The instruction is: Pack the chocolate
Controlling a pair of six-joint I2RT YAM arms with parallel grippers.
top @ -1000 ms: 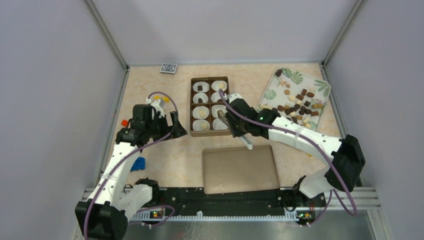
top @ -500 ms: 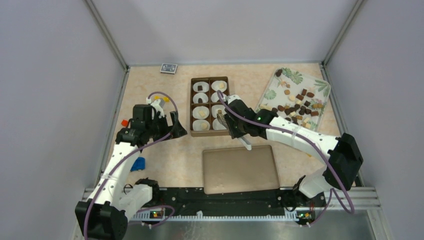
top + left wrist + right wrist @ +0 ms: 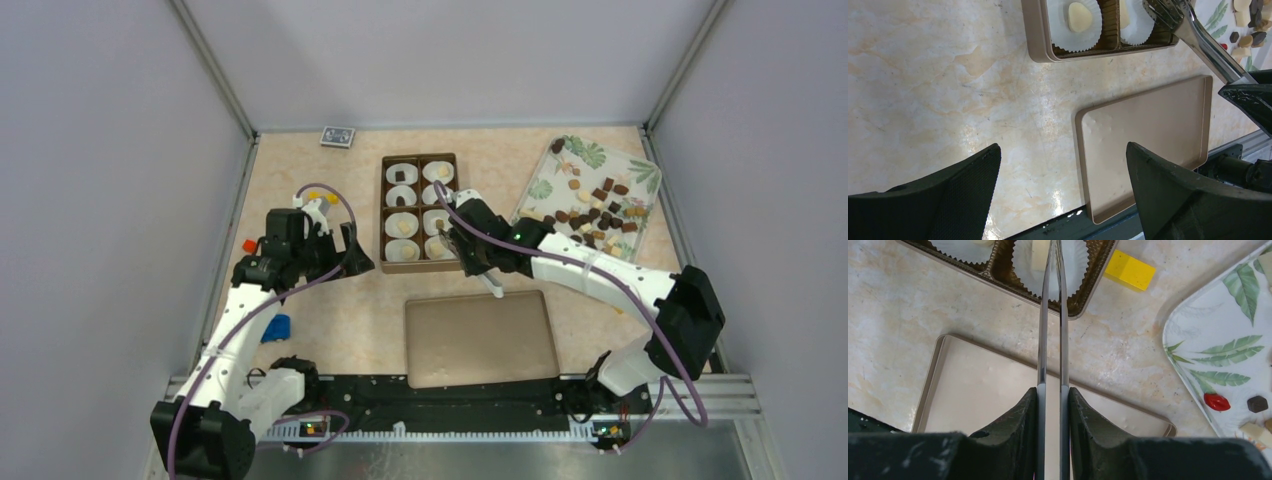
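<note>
While most of the chocolate (image 3: 598, 212) lies loose on the leaf-print tray (image 3: 540, 188) at far right, a few pieces sit in white paper cups (image 3: 402, 225) inside the brown eight-cell box (image 3: 383, 215) mid-table. Cream piece (image 3: 1035, 255) is in the near-right cell's cup, directly under the metal tongs (image 3: 1042, 340). Tong arms are nearly parallel with a slim gap. Tips run off the top of the right wrist view, so can't tell if they pinch or touch the piece.

Right gripper (image 3: 1050, 395) is clamped narrow on the tong handles, both pads pressing the arms. Tongs reach from it across the box's near rim. Left gripper (image 3: 1062, 150) is spread wide, holding nothing, over bare table left of the box, well apart from any chocolate.

Flat brown lid (image 3: 480, 338) lies rim-up between box and arm bases. Yellow block (image 3: 1129, 271) sits just beside the box, tray side. Dark piece (image 3: 1257, 403) and small red item (image 3: 1216, 401) lie at the tray's near edge.

Surface is a beige marbled tabletop (image 3: 330, 310). Blue object (image 3: 279, 327) and small red one (image 3: 248, 245) are near the left edge, dark patterned card (image 3: 337, 137) at the far edge. Plain grey wall panels (image 3: 100, 150) close three sides.
</note>
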